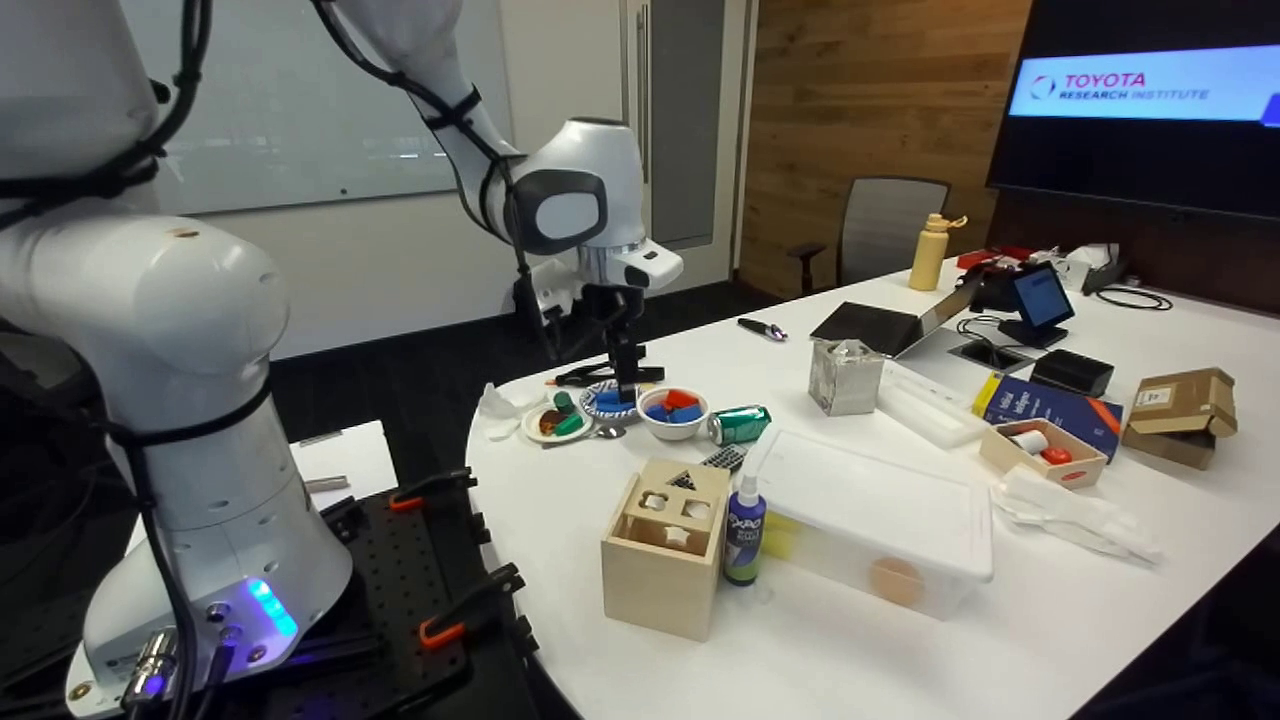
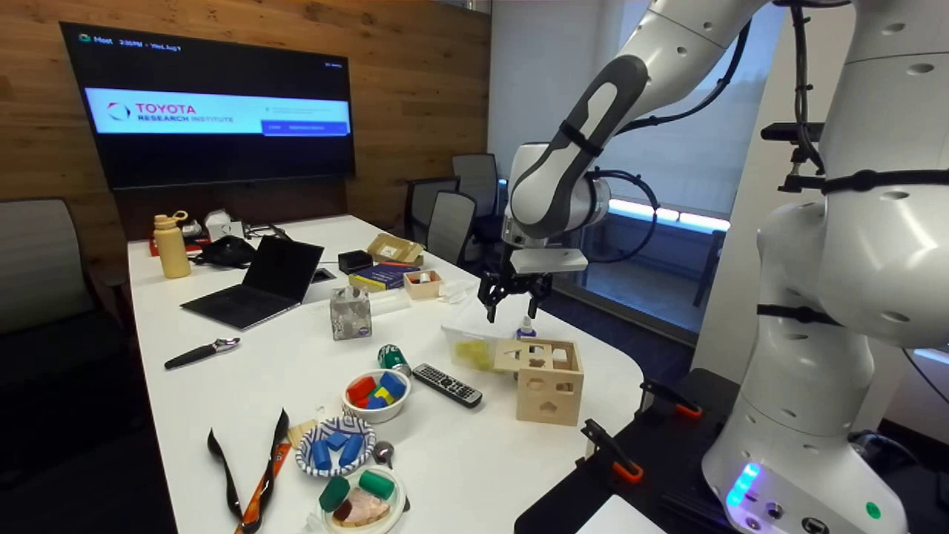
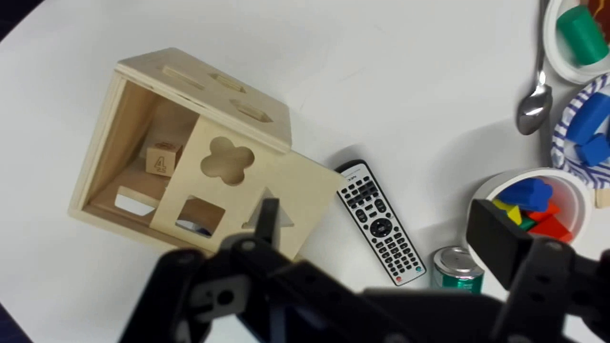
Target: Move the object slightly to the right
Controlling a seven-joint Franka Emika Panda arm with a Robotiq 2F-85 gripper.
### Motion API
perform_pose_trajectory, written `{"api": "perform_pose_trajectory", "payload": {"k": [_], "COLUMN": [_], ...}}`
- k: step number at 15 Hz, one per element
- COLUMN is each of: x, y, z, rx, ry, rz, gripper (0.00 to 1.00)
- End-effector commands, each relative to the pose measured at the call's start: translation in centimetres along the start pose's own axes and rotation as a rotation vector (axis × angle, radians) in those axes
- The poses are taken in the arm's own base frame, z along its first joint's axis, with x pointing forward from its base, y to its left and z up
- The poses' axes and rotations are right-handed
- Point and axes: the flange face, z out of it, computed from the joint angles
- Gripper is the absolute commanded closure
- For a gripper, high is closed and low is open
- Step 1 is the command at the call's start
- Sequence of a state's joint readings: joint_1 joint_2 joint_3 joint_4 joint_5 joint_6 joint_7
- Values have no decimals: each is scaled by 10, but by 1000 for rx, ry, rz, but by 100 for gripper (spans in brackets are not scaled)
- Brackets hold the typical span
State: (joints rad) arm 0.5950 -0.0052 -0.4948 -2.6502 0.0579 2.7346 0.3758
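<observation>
The object looks like a light wooden shape-sorter box (image 1: 652,585), upright on the white table; it also shows in an exterior view (image 2: 530,411) and in the wrist view (image 3: 188,178). Its lid, with cut-out holes, is slid partly out and overhangs one side. A small wooden cube (image 3: 161,161) marked 4 lies inside. My gripper (image 2: 511,317) is open and empty, up above the table and apart from the box. In the wrist view the gripper (image 3: 381,214) has its left finger over the lid's triangular hole and its right finger in front of the white bowl.
A spray bottle (image 1: 744,535) stands beside the box, with a lidded plastic bin (image 1: 870,470) behind it. A remote (image 3: 381,227) lies by the lid's corner. A green can (image 3: 457,274), a bowl of coloured blocks (image 2: 377,415), a striped bowl (image 2: 304,452) and a spoon (image 3: 534,109) are nearby.
</observation>
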Motion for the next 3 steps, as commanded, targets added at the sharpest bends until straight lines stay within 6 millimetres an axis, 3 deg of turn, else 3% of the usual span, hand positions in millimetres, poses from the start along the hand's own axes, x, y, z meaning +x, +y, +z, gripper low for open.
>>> {"api": "perform_pose_trajectory", "payload": {"k": [1, 3], "x": [3, 2], "y": [-9, -14], "z": [-28, -34], "rx": [8, 8], "ry": [-46, -72], "rz": [-42, -55], "gripper": [0, 0]}}
